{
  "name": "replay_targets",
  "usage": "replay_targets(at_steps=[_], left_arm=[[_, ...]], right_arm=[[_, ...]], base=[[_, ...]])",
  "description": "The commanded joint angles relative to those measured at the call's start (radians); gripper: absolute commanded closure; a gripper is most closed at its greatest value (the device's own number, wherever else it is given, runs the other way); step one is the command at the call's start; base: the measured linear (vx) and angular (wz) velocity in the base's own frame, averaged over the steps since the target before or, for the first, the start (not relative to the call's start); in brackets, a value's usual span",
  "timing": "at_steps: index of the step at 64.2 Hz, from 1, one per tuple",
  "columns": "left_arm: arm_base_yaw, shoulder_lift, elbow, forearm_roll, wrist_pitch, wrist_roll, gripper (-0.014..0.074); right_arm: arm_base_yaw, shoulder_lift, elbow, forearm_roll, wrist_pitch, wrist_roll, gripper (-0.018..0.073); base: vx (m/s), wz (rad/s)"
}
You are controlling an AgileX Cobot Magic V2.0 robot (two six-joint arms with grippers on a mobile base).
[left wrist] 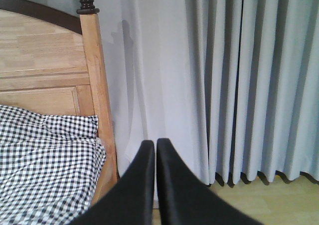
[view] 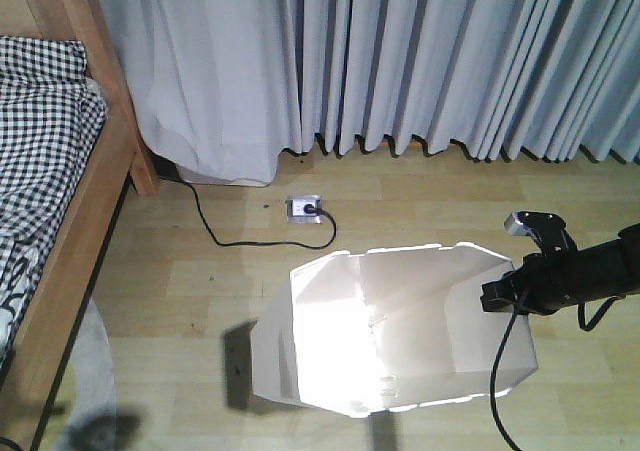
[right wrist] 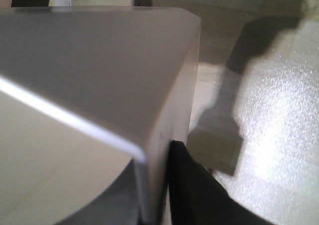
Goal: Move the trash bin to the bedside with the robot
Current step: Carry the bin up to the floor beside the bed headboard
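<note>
So this looked like the carry stage to me: the bin (view: 400, 331) was already grabbed but nowhere near done travelling. It sat out on the open floor (view: 200, 271), right of middle in the front view, well apart from the bed (view: 90, 201) over on the left. The right arm (view: 590, 271) came in from the right, and the right jaws were pinched on the bin's thin wall at the rim. The right wrist view showed the white wall sandwiched there, with one black finger (right wrist: 194, 195) pressed against its outside. I couldn't tell if the bin was lifted clear or just tipped on its base. The left jaws were closed tip to tip with nothing in them, pointed at the headboard (left wrist: 45, 70) and curtain (left wrist: 239, 85). Next move, I'd guess, was for the base to roll left and bring the bin alongside the wooden frame, keeping the pinch steady because that wall looked flimsy enough to flex or slip. The thing to watch was a floor socket (view: 304, 208) with a black cable (view: 215, 233) snaking toward the bed, right between bin and bedside. Otherwise it was a bedroom with pale wood-look flooring, grey pleated curtains across the back, checked bedding (view: 40, 121), and strong light washing out the bin.
</note>
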Motion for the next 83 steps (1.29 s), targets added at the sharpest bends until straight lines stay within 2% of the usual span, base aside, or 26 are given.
replay_targets(at_steps=[1,83], left_arm=[[-0.006,-0.007,0.012,-0.009,-0.074,-0.014,0.0603],[-0.006,-0.007,0.012,-0.009,-0.074,-0.014,0.0603]], right_arm=[[-0.001,-0.068,-0.013,0.079,0.220,0.014,0.0563],[-0.001,-0.068,-0.013,0.079,0.220,0.014,0.0563]], base=[[0.17,0.01],[0.15,0.05]])
